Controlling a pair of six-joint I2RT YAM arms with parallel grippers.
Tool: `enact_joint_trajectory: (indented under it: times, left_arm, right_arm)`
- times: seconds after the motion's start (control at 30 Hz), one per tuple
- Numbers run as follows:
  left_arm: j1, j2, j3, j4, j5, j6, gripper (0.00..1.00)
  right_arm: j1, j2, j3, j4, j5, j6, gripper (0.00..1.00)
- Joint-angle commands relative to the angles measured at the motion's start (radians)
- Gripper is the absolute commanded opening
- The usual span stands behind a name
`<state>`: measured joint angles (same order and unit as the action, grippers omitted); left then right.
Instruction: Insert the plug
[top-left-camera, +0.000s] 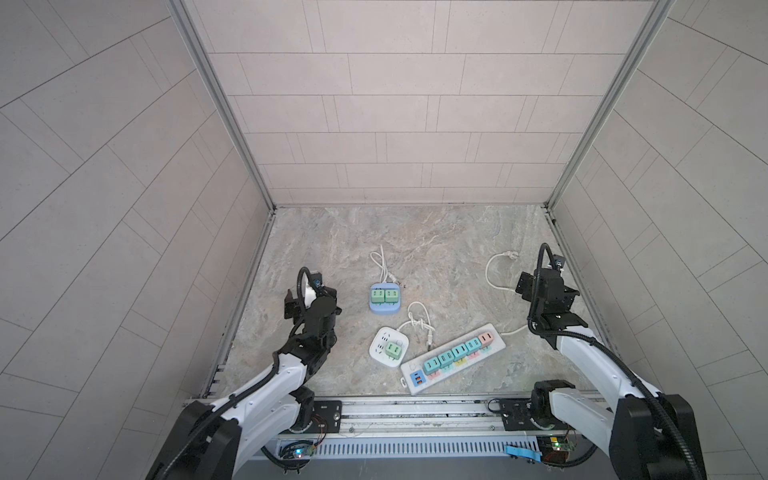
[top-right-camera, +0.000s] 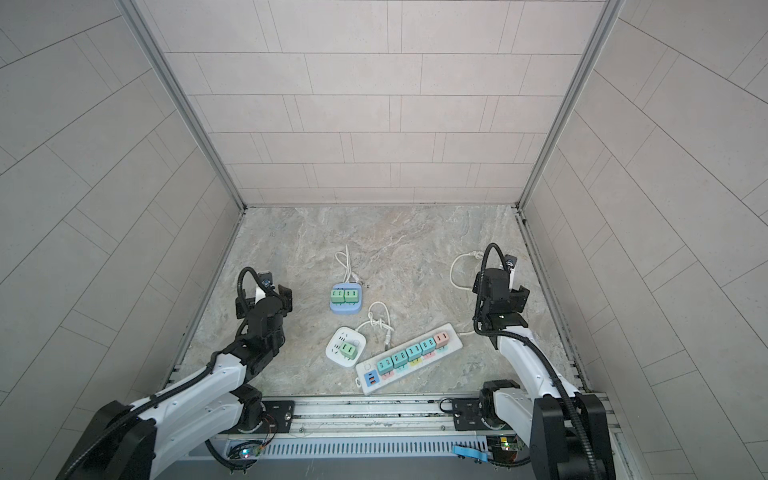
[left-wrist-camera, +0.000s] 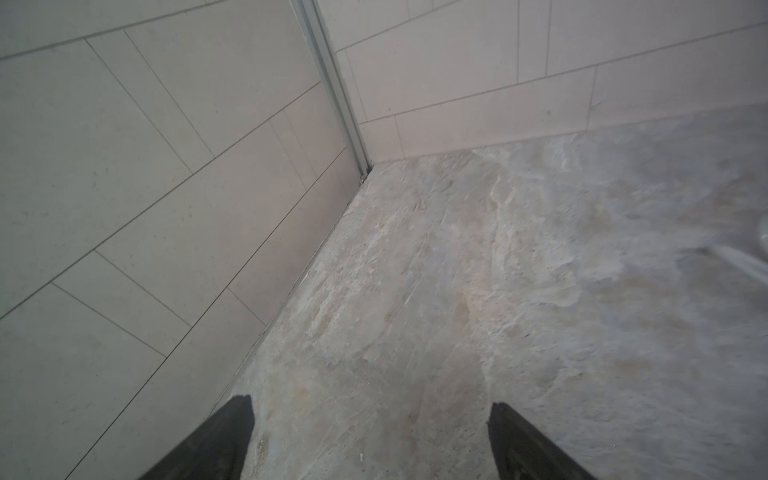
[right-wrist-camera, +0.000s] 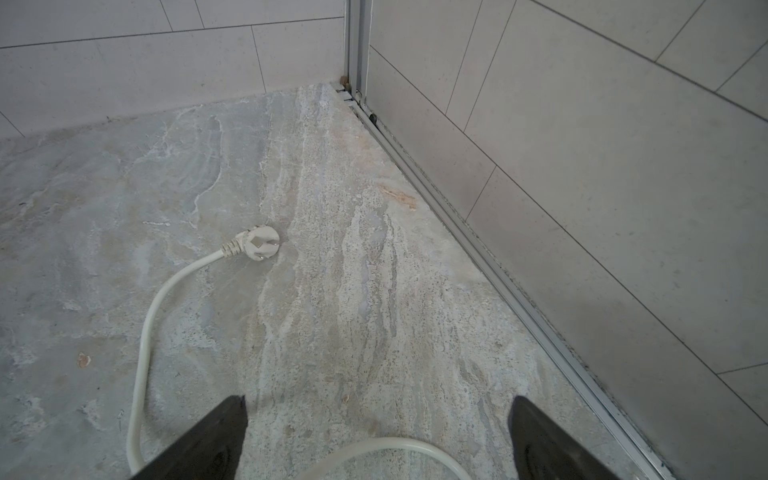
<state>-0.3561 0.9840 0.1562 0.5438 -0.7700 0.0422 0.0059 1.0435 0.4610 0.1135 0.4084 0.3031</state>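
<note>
Left claw (left-wrist-camera: 370, 415) and right claw (right-wrist-camera: 378, 403) both spread apart above the table (top-left-camera: 457, 249), long strip (top-left-camera: 453, 359) with five plugs (top-left-camera: 459, 351) seated lower centre in both top views.

Looks softly, evenly lit, with faint shadows, wall tiles (top-left-camera: 95, 178) bowed at top-view edges, floor (left-wrist-camera: 623, 282) smeared in left wrist view.

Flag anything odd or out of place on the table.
A white plug lies loose on the table, right side, plugged into nothing. The long strip lies askew, and the cord beside it is tied in a knot.
</note>
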Motion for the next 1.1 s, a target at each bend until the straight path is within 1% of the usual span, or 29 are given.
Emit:
enact_joint_trajectory:
  times: [0.0,0.1,0.13,0.17,0.23,0.27,0.33,0.4,0.47,0.5,0.53,0.57,0.6,0.63,0.67,0.7,0.77,0.8,0.83,0.87,0.9,1.07]
  left_arm:
    - [0.105,0.072,-0.015,0.273,0.109,-0.048,0.96]
    - [0.135,0.188,0.037,0.272,0.212,-0.038,0.96]
    - [0.139,0.235,0.053,0.312,0.235,-0.020,0.95]
    - [0.141,0.272,0.052,0.366,0.257,-0.005,0.95]
    - [0.157,0.351,0.021,0.534,0.318,-0.002,0.96]
    - [0.181,0.392,0.017,0.581,0.363,-0.011,0.96]
    - [0.239,0.518,0.049,0.634,0.421,-0.054,0.96]
    - [0.261,0.655,0.052,0.802,0.513,-0.033,0.96]
    - [0.265,0.595,0.078,0.646,0.544,-0.036,0.96]
    - [0.266,0.556,0.097,0.563,0.549,-0.035,0.96]
    - [0.266,0.536,0.109,0.512,0.557,-0.028,0.95]
    - [0.266,0.534,0.117,0.499,0.560,-0.024,0.94]
    - [0.265,0.550,0.128,0.507,0.554,-0.025,0.94]
    - [0.265,0.578,0.131,0.537,0.533,-0.024,1.00]
    - [0.265,0.614,0.131,0.581,0.504,-0.027,1.00]
    - [0.266,0.624,0.165,0.557,0.476,-0.034,1.00]
    - [0.265,0.574,0.204,0.389,0.462,-0.061,1.00]
    - [0.265,0.573,0.236,0.333,0.454,-0.067,1.00]
    - [0.265,0.589,0.261,0.315,0.441,-0.070,1.00]
    - [0.267,0.599,0.251,0.366,0.447,-0.075,1.00]
    - [0.266,0.612,0.223,0.440,0.451,-0.055,1.00]
    - [0.265,0.608,0.237,0.396,0.464,-0.055,1.00]
  right_arm:
    - [-0.002,0.047,-0.030,0.169,0.011,-0.060,1.00]
    - [-0.001,0.150,-0.062,0.312,0.023,-0.100,1.00]
    - [-0.001,0.195,-0.065,0.354,0.023,-0.114,1.00]
    - [-0.002,0.233,-0.059,0.388,0.019,-0.126,1.00]
    - [-0.003,0.281,-0.003,0.340,-0.001,-0.126,1.00]
    - [-0.003,0.297,0.008,0.336,-0.023,-0.131,0.99]
    - [-0.002,0.314,0.013,0.360,-0.083,-0.154,0.98]
    - [-0.002,0.323,0.016,0.376,-0.128,-0.167,0.97]
    - [-0.001,0.329,0.013,0.394,-0.150,-0.166,0.97]
    - [-0.001,0.344,-0.025,0.479,-0.172,-0.169,0.97]
    - [-0.003,0.390,-0.069,0.617,-0.208,-0.185,0.99]
    - [-0.002,0.433,-0.065,0.655,-0.244,-0.213,0.99]
    - [0.006,0.458,-0.017,0.581,-0.282,-0.219,0.99]
    - [0.031,0.460,-0.015,0.571,-0.231,-0.232,1.00]
    - [0.029,0.460,-0.018,0.580,-0.235,-0.230,1.00]
    - [0.028,0.457,-0.019,0.576,-0.240,-0.229,1.00]
    - [0.028,0.457,-0.021,0.579,-0.240,-0.230,1.00]
    - [0.028,0.458,-0.020,0.581,-0.238,-0.232,1.00]
    - [0.031,0.458,-0.019,0.576,-0.234,-0.232,1.00]
    - [0.035,0.458,-0.018,0.577,-0.227,-0.234,1.00]
    - [0.035,0.458,-0.018,0.577,-0.225,-0.234,1.00]
    - [0.037,0.458,-0.017,0.577,-0.221,-0.235,1.00]
